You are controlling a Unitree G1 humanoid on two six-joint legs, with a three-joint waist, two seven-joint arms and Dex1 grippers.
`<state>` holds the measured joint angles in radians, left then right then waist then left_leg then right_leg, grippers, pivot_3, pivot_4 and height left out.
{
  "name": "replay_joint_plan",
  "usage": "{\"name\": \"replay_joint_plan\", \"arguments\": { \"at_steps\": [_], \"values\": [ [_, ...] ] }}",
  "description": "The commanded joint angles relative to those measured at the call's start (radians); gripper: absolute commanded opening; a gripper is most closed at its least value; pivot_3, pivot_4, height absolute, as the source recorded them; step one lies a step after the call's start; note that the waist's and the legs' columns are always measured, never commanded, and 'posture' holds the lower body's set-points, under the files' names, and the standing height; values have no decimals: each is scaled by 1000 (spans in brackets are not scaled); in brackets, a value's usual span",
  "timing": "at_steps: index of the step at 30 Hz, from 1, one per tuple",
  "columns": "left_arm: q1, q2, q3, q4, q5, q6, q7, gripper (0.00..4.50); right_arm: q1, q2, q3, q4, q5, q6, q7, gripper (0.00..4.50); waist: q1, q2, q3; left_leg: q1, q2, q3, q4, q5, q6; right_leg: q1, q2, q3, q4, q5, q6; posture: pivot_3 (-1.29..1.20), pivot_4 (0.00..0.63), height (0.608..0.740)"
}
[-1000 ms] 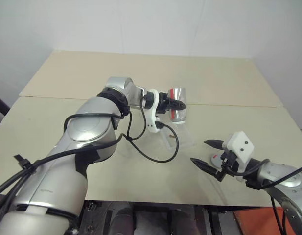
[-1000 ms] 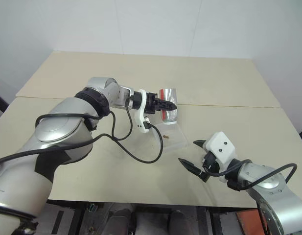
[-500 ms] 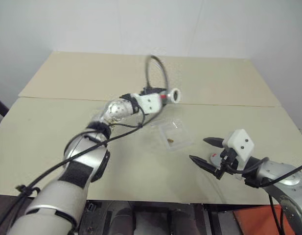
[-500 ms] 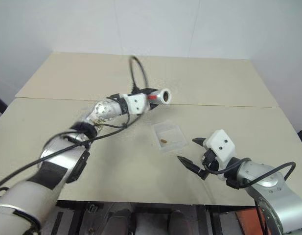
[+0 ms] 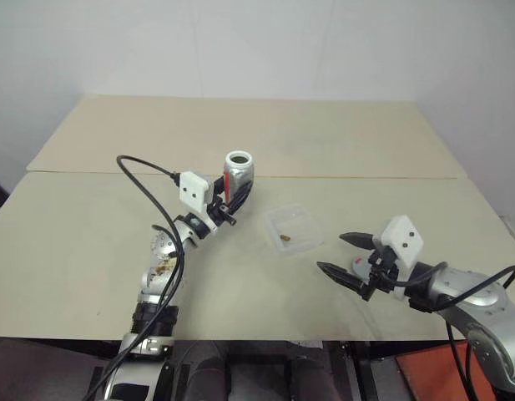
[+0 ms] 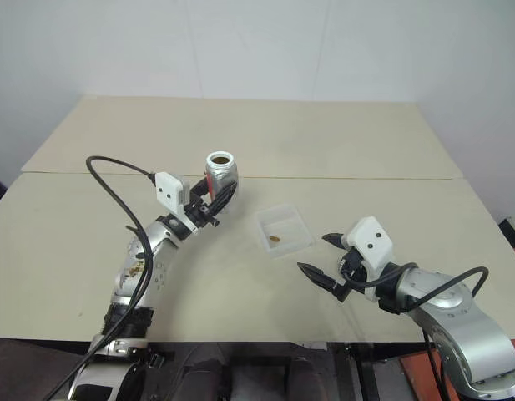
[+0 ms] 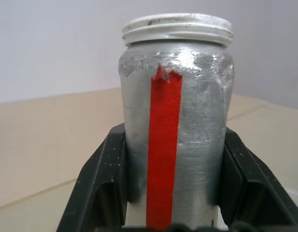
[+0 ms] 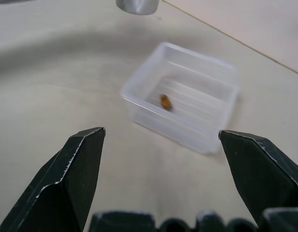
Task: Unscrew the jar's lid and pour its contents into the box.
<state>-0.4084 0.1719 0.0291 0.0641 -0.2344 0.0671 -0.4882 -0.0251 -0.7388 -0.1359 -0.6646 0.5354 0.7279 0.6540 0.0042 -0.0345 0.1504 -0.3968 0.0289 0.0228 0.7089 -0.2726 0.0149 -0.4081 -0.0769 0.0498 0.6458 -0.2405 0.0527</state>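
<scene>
My left gripper [image 5: 232,194] is shut on the jar [image 7: 177,96], a silvery jar with a red stripe. It holds the jar upright above the table, left of the box, with the open white-threaded mouth [image 5: 239,159] facing up. The box [image 5: 290,230], a clear shallow tray, sits at mid-table. The contents [image 8: 165,102], a tiny brown piece, lie inside it. My right gripper [image 5: 330,252] stands open low over the table, to the right of the box and pointing at it. Beneath that gripper lies the lid [image 5: 358,266], small and grey with a red mark.
The beige table [image 5: 90,209] has a seam [image 5: 391,177] running across behind the box. A black cable [image 5: 144,167] loops from the left wrist. There is bare tabletop to the left and at the back.
The left arm has swung left and rolled the jar from tipped over the box to upright. The brown piece now lies in the box. The right gripper has stayed put.
</scene>
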Motion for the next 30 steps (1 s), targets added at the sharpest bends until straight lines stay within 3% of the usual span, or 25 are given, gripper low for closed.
{"name": "replay_joint_plan", "arguments": {
  "at_steps": [1, 4, 8, 17, 25, 30],
  "values": [
    [28, -12, 20, -51, 25, 14, 90, 2004, -26, -14, 0, 7, 5, -11, 17, 4448, 0, 0, 0, 7, 0, 2, 0, 0, 0, 7, 0, -1, -1, 0, 0, 0, 150, 740],
    [62, 16, -1, -20, 79, -38, 97, 2004, -33, -17, 6, 17, 1, -12, 25, 4448, -2, 0, 0, 16, 2, 2, 0, 0, 0, 18, 1, -2, -5, 0, -1, 0, 150, 740],
    [87, 31, -23, 54, 150, -109, 126, 2004, -43, -12, 18, 24, -3, -13, 28, 4448, -3, 0, 0, 16, 2, 2, -1, 0, 0, 18, 1, -2, -5, 0, -2, 0, 150, 740],
    [120, -3, 19, 93, 84, -110, 119, 2004, -44, -14, 33, 28, -7, -16, 24, 4448, 1, 0, 0, 13, 2, 2, -1, 0, 0, 16, 1, -3, -5, 0, -2, 0, 150, 740],
    [137, 5, 21, 95, 87, -137, 120, 4470, -49, -11, 36, 35, -12, -19, 26, 4500, -3, 0, 0, 13, 2, 2, -1, 0, 0, 15, 1, -3, -5, 0, -2, 0, 150, 740],
    [164, 12, 21, 32, 63, -124, 104, 4470, -51, -10, 36, 36, -10, -17, 27, 4500, -3, 0, 0, 12, 2, 2, -1, 0, 0, 15, 0, -3, -6, 0, -2, 0, 150, 740]
  ]
}}
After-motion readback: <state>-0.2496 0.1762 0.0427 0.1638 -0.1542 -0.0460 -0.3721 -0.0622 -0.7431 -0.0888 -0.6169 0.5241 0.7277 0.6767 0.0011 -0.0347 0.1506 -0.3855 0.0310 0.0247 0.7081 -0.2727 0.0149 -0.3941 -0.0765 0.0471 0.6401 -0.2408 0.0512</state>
